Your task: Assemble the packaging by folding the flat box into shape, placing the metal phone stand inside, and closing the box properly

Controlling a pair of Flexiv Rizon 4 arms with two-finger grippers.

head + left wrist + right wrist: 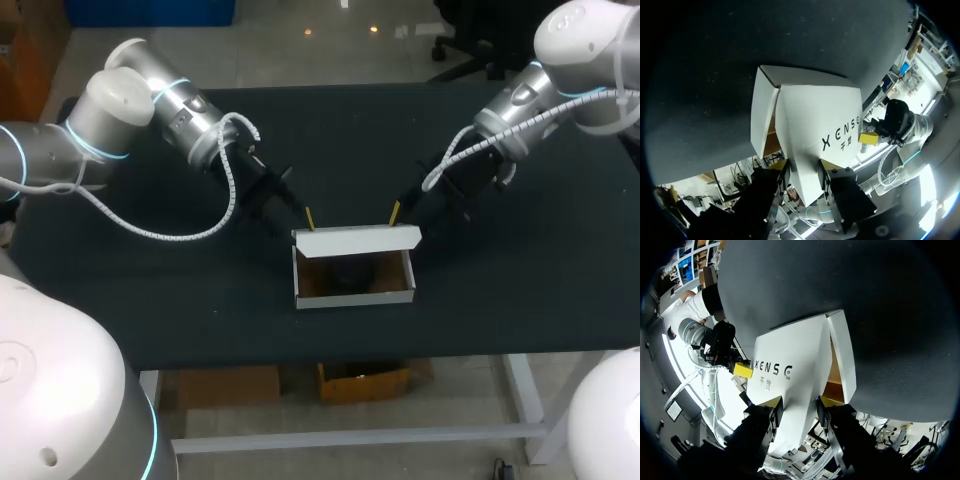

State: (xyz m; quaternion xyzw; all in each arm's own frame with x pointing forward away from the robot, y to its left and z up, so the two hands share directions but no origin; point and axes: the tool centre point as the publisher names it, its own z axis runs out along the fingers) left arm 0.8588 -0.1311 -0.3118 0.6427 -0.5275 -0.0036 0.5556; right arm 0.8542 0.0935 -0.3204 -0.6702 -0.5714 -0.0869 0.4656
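Observation:
The white box (355, 295) stands folded in the middle of the table, brown inside, with a dark thing (350, 272) in it that I cannot make out. Its lid (355, 240) leans over the back of the opening, half down. My left gripper (310, 217) is at the lid's back left corner and my right gripper (394, 212) at its back right corner. In each wrist view the edge of the lid (815, 120) (790, 375) runs between the two fingers of that arm's own gripper (804, 166) (797, 402), and both stand open. Neither pinches the lid.
The dark table (150, 280) is bare around the box. Its front edge runs a short way before the box. Both arms slant in from the back corners.

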